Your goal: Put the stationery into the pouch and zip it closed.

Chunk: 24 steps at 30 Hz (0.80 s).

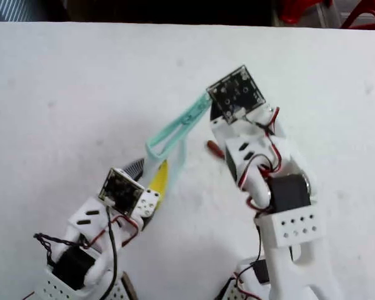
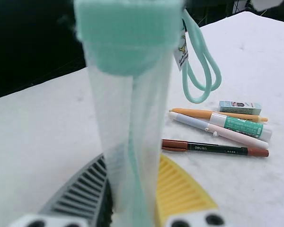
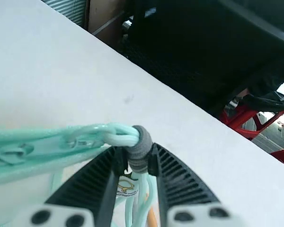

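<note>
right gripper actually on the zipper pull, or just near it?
Touching. In the right wrist view the right gripper is shut on the grey zipper pull, clamping it from both sides.

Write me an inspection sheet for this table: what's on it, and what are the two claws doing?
Surface: white table, flat.
Job's things: mint pouch stretched between both grippers; orange pen, white-and-green pen, brown-and-black pen and small teal box lie on the table, outside it.
Clutter: nothing seen.
Grippers: left gripper shut on the pouch's end; right gripper shut on its zipper pull.
Cables: wires run along both arms.
Surroundings: red furniture beyond the far edge.
</note>
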Each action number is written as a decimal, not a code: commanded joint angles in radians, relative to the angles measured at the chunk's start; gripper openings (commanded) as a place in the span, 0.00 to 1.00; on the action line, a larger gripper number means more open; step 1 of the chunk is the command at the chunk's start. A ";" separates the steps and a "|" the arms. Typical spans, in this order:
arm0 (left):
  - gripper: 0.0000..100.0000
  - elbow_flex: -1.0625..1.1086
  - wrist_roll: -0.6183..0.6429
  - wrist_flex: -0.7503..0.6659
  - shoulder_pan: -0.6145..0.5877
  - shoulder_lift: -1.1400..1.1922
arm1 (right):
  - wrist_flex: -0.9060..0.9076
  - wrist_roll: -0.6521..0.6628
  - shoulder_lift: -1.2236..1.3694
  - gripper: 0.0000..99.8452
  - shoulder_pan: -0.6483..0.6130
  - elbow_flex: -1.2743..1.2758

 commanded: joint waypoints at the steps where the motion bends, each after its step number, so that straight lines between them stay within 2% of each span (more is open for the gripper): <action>1: 0.02 -0.011 -0.008 0.017 -0.001 0.013 | -0.030 0.008 0.053 0.02 0.048 -0.095; 24: 0.02 -0.012 -0.009 0.017 -0.002 0.013 | -0.048 0.008 0.120 0.02 0.097 -0.133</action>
